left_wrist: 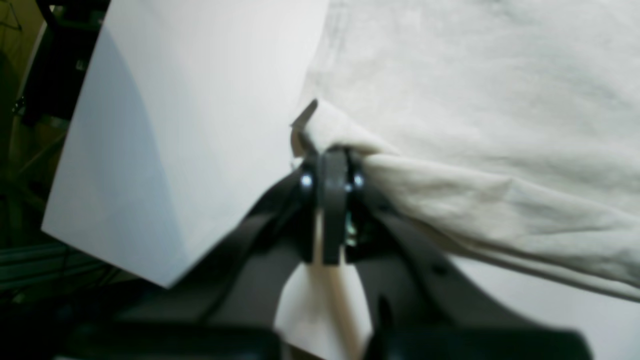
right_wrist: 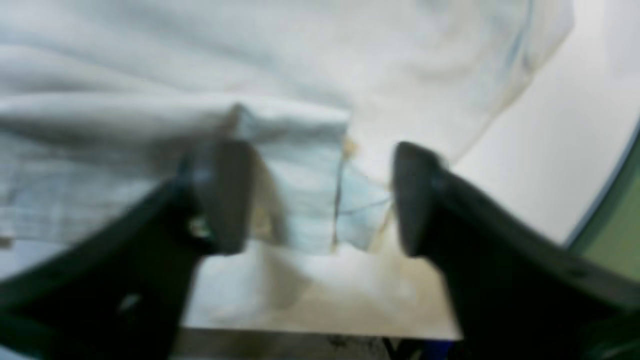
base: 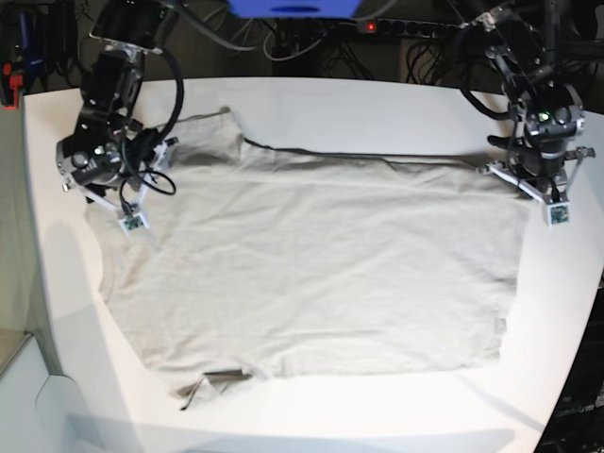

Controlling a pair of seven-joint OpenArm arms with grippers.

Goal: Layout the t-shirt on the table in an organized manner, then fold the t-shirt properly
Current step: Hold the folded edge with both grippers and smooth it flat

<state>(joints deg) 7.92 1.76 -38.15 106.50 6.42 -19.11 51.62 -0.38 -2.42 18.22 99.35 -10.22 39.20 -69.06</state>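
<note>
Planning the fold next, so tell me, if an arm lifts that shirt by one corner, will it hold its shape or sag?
The shirt will probably sag: it bunches into folds where the left gripper pinches it. It likely drags across the table rather than lifting whole.

We note: base view bright, sharp, soft shadows on table (base: 311, 94). Both wrist views blurred, right one worse; gripper fingers (right_wrist: 225, 195) out of focus, dark.

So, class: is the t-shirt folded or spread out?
Spread: the t-shirt lies mostly flat across the table, not yet folded.
</note>
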